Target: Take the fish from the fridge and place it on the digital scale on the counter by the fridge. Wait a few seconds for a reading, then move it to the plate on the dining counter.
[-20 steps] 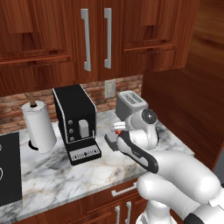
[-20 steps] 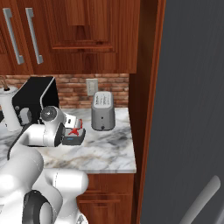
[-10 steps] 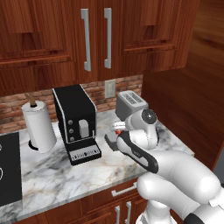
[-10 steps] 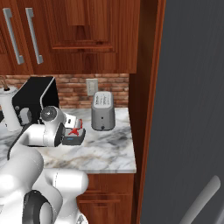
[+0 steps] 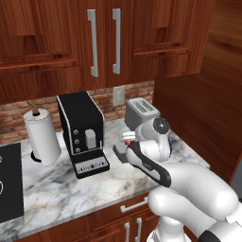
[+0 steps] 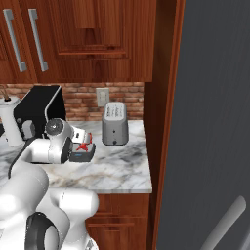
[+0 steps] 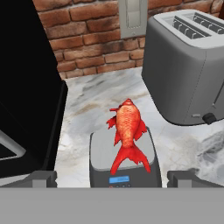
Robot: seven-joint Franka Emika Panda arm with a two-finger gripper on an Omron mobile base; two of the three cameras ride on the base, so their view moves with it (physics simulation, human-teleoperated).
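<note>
The red-orange fish [image 7: 127, 135] lies on top of the small dark grey digital scale [image 7: 100, 153], head toward the brick wall and tail toward me. My gripper [image 7: 116, 178] hangs just short of the scale, open, with one fingertip on each side and nothing between them. From the right base view the fish [image 6: 84, 146] shows as a red spot on the scale [image 6: 81, 156], beside my white wrist. In the left base view a bit of the fish [image 5: 127, 140] peeks out behind the wrist. The grey fridge [image 6: 210, 122] door stands at the right. The plate and the dining counter are out of view.
A silver toaster [image 7: 188, 65] stands close to the right of the scale and a tall black coffee machine [image 7: 26, 87] close to its left. A paper towel roll [image 5: 41, 136] stands further left on the marble counter [image 5: 56, 184]. Wooden cabinets hang overhead.
</note>
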